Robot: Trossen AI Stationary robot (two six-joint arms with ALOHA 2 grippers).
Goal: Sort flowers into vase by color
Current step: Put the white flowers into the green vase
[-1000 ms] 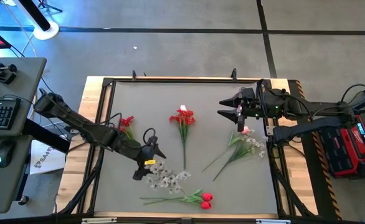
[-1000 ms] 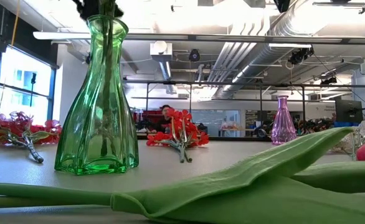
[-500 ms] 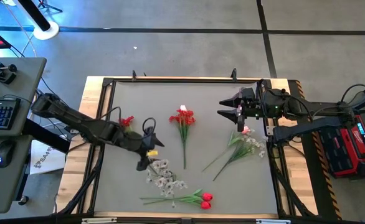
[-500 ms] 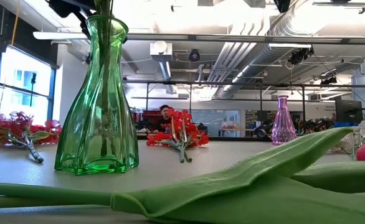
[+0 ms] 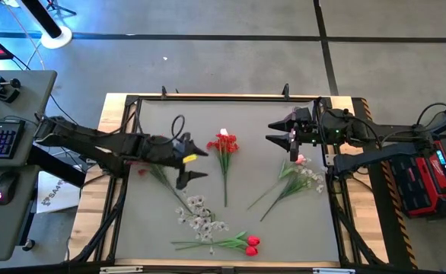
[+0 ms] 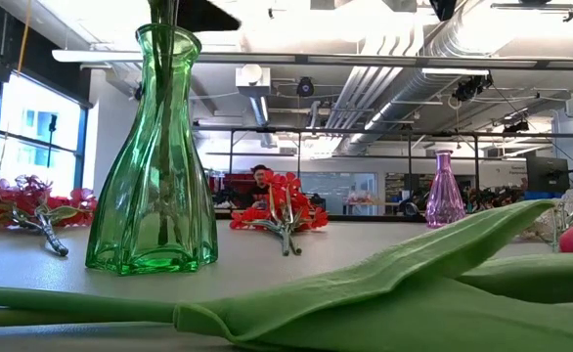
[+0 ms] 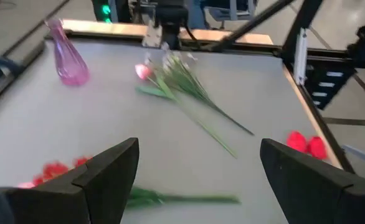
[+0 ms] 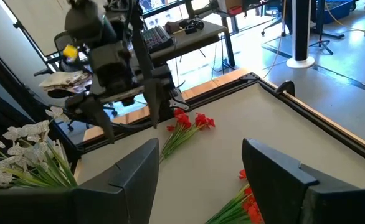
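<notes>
Wide counter point(image 5: 261, 114), grey and crowded, and that crowding is the first worry: long stems lie in every direction, so any low sweep of an arm could rake several at once.

Left arm reaches in from the side, its left hand point(image 5: 195, 160) spread wide and empty above the middle of the counter. From table height a dark part of it hangs right over the mouth of the green vase point(image 6: 154, 156), which already has a stem standing in it. That tall narrow vase looks easy to topple; a careless pass at rim height could knock it over or drag the stem out.

Right hand point(image 5: 272, 132) waits at the far right side, also spread, holding nothing. The pink vase point(image 7: 67, 59) stands near it, and a sudden drop could clip it.

Now the flowers. The pink tulip point(image 5: 300, 160) lies tangled with a white spray point(image 5: 308, 176); pinch one and the other may ride along into the wrong vase. One red cluster point(image 5: 223, 143) lies mid-counter, another at the left side, the red tulips point(image 5: 250, 243) at the near edge, where a nudge could push them off. Another white spray point(image 5: 200, 217) sits between them.
</notes>
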